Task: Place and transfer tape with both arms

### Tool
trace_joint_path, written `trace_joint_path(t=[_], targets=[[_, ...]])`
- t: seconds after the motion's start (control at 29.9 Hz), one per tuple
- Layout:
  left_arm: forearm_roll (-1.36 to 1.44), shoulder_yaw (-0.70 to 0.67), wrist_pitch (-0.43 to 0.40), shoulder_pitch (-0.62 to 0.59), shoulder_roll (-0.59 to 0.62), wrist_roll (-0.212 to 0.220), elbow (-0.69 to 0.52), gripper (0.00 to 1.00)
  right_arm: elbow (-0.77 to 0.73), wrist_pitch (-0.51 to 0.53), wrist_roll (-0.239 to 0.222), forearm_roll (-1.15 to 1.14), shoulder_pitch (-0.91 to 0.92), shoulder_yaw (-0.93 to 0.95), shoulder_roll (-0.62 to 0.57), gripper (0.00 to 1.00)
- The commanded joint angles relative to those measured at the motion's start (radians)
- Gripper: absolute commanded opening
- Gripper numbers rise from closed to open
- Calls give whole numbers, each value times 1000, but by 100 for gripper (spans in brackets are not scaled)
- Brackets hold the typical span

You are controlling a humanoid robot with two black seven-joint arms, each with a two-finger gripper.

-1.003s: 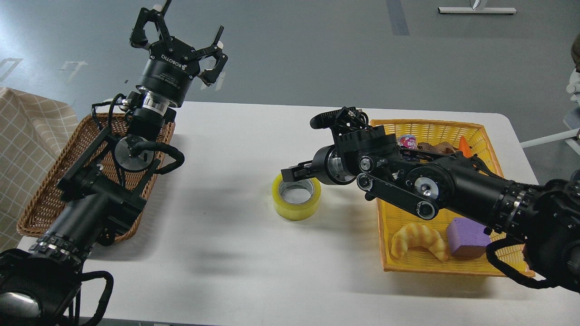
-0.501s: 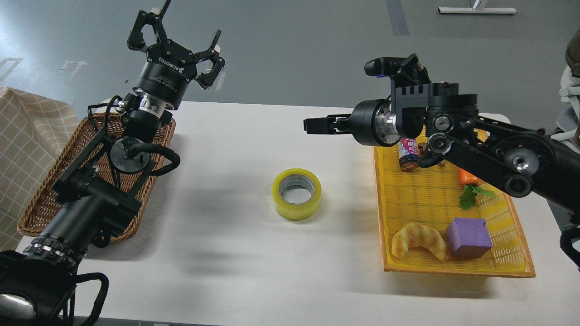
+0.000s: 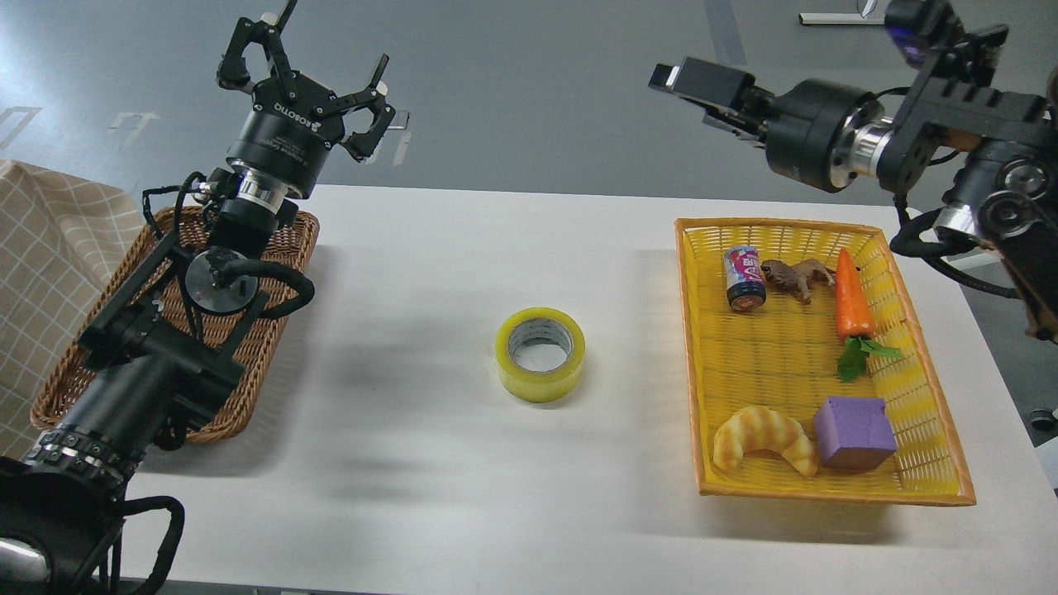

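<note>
The tape, a yellow translucent roll with a grey-white core, lies flat on the white table near its middle, with nothing touching it. My left gripper is raised above the table's far left edge, fingers spread open and empty, well left of and behind the tape. My right gripper is raised high at the upper right, pointing left, far above and right of the tape. Its fingers overlap from this side, so I cannot tell whether they are open. It holds nothing.
A brown wicker basket sits at the left under my left arm. A yellow basket at the right holds a can, a toy animal, a carrot, a croissant and a purple block. A checked cloth lies at far left.
My right gripper has left the tape and risen up and to the right, away from the table. The tape stays where it was. My left gripper drifted slightly left.
</note>
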Motion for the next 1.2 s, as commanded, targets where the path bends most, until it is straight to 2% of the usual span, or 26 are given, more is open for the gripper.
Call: trace_joint_path(t=[0.0, 0.03, 0.07, 0.1, 0.17, 0.27, 0.43, 0.53, 0.9, 1.1, 1.17], targets=[[0, 0, 0, 1, 7, 0, -1, 98, 1, 0, 98, 0, -48, 111, 1, 100], [2, 0, 0, 0, 9, 0, 0, 98, -1, 0, 118, 0, -56, 126, 1, 100], [2, 0, 0, 0, 10, 0, -1, 98, -5, 0, 163, 0, -68, 161, 0, 100], [2, 0, 0, 0, 10, 0, -1, 98, -7, 0, 187, 2, -76, 183, 1, 100], [2, 0, 0, 1, 15, -2, -1, 98, -11, 0, 272, 2, -114, 268, 1, 100], [2, 0, 0, 3, 21, 0, -1, 98, -19, 0, 314, 8, -142, 348, 29, 100], [2, 2, 0, 6, 36, -2, 0, 98, -119, 0, 316, 80, -163, 518, 185, 100], [2, 2, 0, 6, 36, 0, 0, 98, -163, 0, 314, 129, -175, 571, 233, 100], [2, 2, 0, 12, 43, 2, 0, 98, -349, 0, 302, 535, -211, 573, 248, 100], [28, 20, 0, 11, 44, 0, 2, 98, -410, 0, 236, 761, -214, 524, 261, 100], [41, 28, 0, 11, 44, -6, 2, 98, -413, 0, 233, 778, -215, 519, 265, 100]])
